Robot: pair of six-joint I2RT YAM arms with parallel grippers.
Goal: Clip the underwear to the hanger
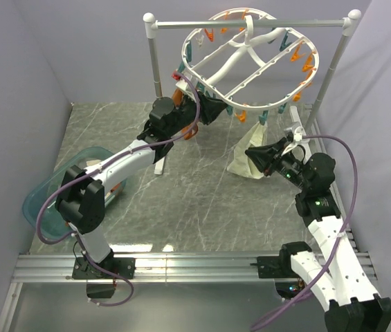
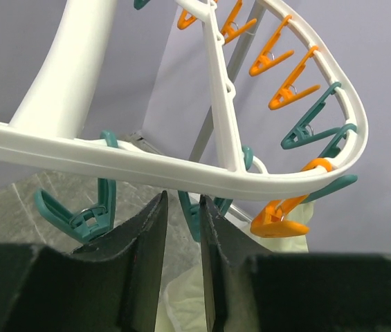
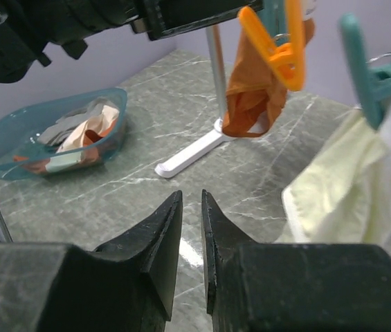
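The white oval hanger (image 1: pixel 216 72) hangs tilted from the rail, with orange and teal clips around its rim (image 2: pixel 112 162). The pale cream underwear (image 1: pixel 249 149) dangles from a teal clip (image 3: pixel 371 79) at the hanger's near rim and hangs well above the table. My left gripper (image 1: pixel 217 108) sits just under the rim. Its jaws (image 2: pixel 183 197) are open only a narrow gap, and a teal clip leg (image 2: pixel 189 211) lies against the right finger, with underwear fabric (image 2: pixel 181 297) below. My right gripper (image 1: pixel 250 153) hovers beside the underwear (image 3: pixel 333 200), narrowly open (image 3: pixel 192 196) and holding nothing.
An orange-brown garment (image 3: pixel 250 97) hangs from an orange clip. The white rail stand (image 1: pixel 250 23) spans the back, with its foot (image 3: pixel 188 155) on the table. A teal basket (image 1: pixel 50 200) of clothes sits at the left. Purple walls close in both sides.
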